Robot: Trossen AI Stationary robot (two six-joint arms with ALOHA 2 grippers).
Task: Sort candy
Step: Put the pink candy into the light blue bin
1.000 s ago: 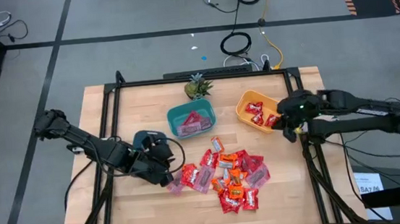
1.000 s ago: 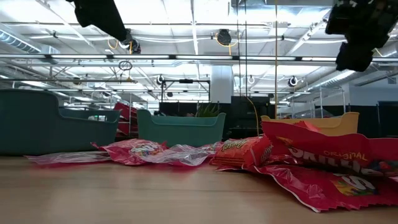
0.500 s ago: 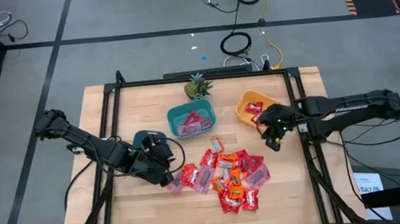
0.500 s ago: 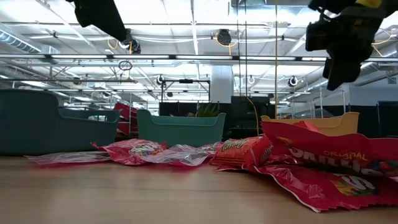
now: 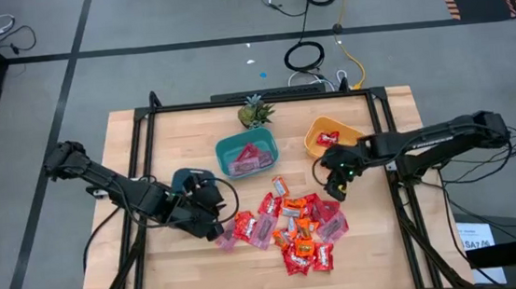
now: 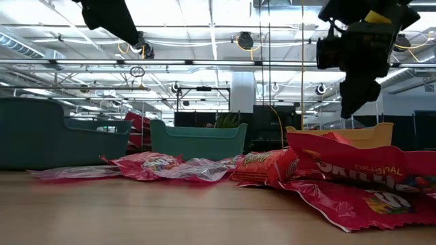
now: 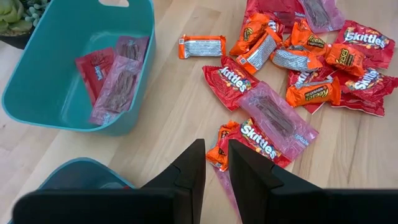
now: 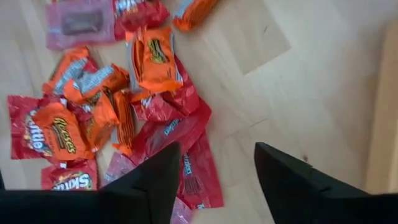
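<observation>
Candy [image 5: 295, 227] heaped in the middle of a wooden table [image 5: 173, 133], between two dark robot arms.

Right gripper [image 5: 335, 186] hangs above the heap's right edge, fingers apart and empty, just beside an orange bowl [image 5: 315, 139] holding red packets. Left gripper [image 5: 216, 225] hangs high at the heap's left edge, fingers nearly together, holding nothing. More packets lie in a teal bowl [image 5: 224, 149].
</observation>
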